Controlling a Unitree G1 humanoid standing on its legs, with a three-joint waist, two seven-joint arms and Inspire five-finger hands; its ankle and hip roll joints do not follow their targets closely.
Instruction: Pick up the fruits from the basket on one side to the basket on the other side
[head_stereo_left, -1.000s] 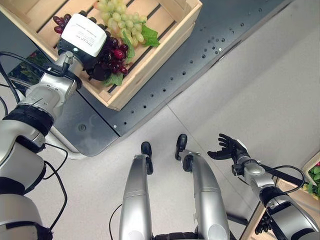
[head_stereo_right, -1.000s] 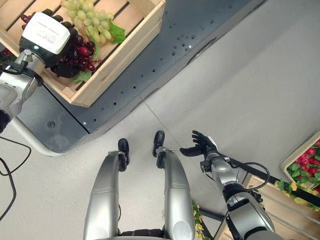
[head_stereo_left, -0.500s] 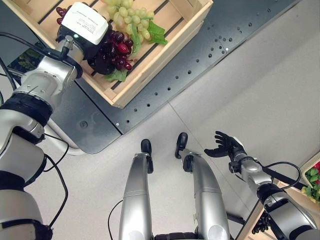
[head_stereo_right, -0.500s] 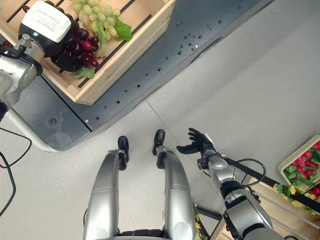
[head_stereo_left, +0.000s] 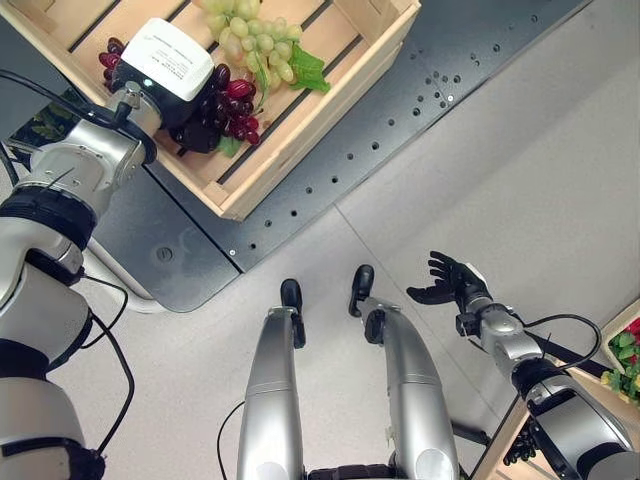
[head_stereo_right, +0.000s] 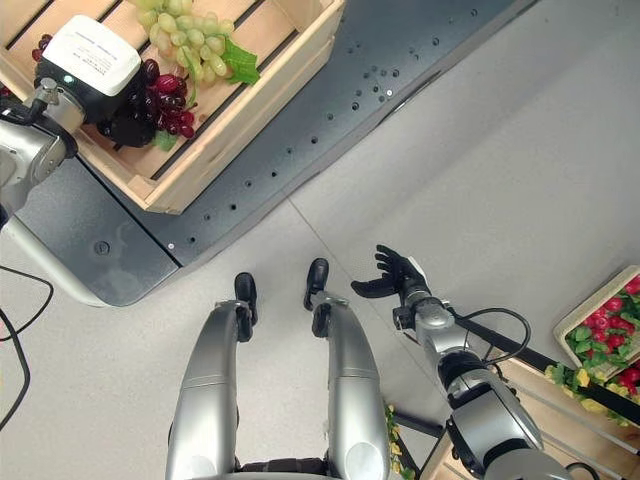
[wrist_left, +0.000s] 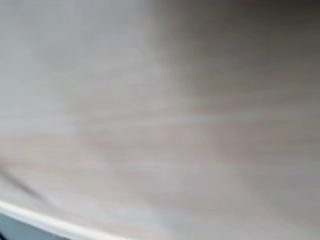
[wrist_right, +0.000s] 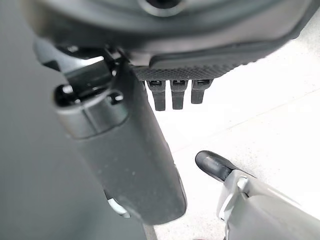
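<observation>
Since the earlier frame the right hand (head_stereo_right: 392, 279) has shifted slightly over the floor, fingers spread and empty. The left hand (head_stereo_left: 170, 75) rests in the crate (head_stereo_left: 300, 120) on the red grapes (head_stereo_left: 228, 105); its grip cannot be told. Green grapes (head_stereo_left: 250, 35) lie just beside.

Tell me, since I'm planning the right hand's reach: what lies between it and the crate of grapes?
In the left eye view, between the open right hand and the wooden crate lie bare grey floor and a dark perforated platform under the crate.
</observation>
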